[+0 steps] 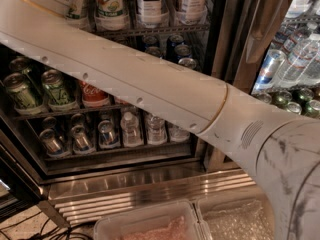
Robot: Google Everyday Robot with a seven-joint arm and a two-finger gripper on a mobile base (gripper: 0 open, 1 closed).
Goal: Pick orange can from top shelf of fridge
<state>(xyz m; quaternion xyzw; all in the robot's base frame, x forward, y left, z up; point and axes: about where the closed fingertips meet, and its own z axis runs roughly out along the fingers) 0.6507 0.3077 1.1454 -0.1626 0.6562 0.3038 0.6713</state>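
Observation:
My arm [150,89] crosses the view from lower right to upper left and runs out past the top left corner. The gripper is out of view beyond that corner. The fridge [150,184] stands open in front, with its ribbed steel base low in the view. The orange can does not show. A wire rack [155,30] with tall white-labelled drinks [150,1] runs along the top edge; I cannot tell whether it is the top shelf. Below the arm are green cans [57,89] and a red Coca-Cola can [94,95].
Small water bottles [131,129] and silver cans [80,136] stand on the lowest rack. A dark door post [222,29] splits the fridge; bottles and cans [295,59] fill the right side. Clear plastic bins [150,224] sit at the bottom edge.

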